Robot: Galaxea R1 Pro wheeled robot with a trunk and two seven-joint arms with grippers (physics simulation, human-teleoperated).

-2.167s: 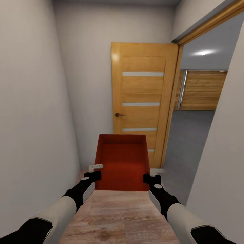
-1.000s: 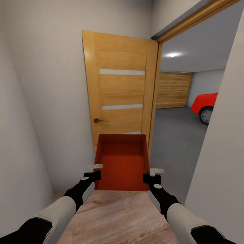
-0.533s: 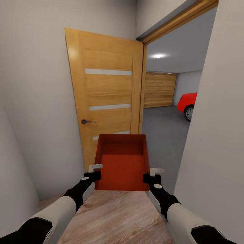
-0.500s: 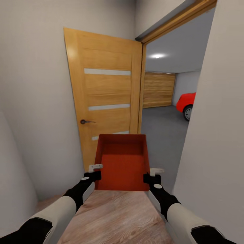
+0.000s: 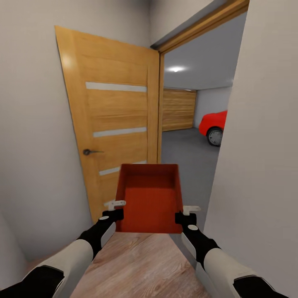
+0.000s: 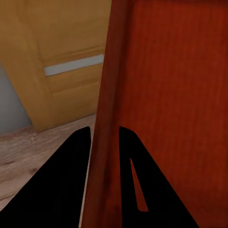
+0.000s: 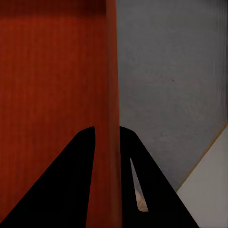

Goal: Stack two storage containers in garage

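While my left gripper (image 5: 117, 209) and right gripper (image 5: 186, 214) each clamp a wall of the red-orange storage container (image 5: 150, 198) — held level, beside the open wooden door (image 5: 111, 120), red car (image 5: 214, 124) on the garage's grey floor (image 5: 186, 153) beyond.

A narrow passage with plain pale walls (image 5: 33, 124) has a light wood-plank floor (image 5: 140, 265). A light wooden door (image 5: 111, 124) with three pale horizontal strips and a dark lever handle (image 5: 89, 152) stands swung open against the wall. Its wooden frame (image 5: 198, 29) runs across the top of the opening. Through the doorway lies a bare room with a dark grey concrete floor (image 5: 186, 153), a grey ceiling with one glowing light (image 5: 176, 69), a wood-slatted garage door (image 5: 178, 109) on the far wall, and a red car (image 5: 214, 124) partly hidden by the near wall.
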